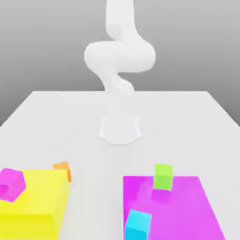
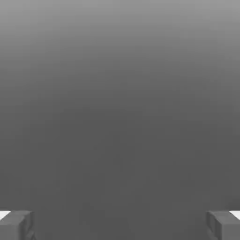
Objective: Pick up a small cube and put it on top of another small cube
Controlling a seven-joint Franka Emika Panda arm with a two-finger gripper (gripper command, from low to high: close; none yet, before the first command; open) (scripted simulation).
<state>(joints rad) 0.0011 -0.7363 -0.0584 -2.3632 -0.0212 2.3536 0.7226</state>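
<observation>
Jaws of my gripper stand wide and empty; pickup seems unstarted, so next I'd probably lower them toward the orange cube.

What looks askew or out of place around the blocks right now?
The magenta cube sits tilted at the yellow block's far-left part in the exterior view, turned out of line with it. Nothing looks spilled or damaged. The pincer stands open and empty.
</observation>
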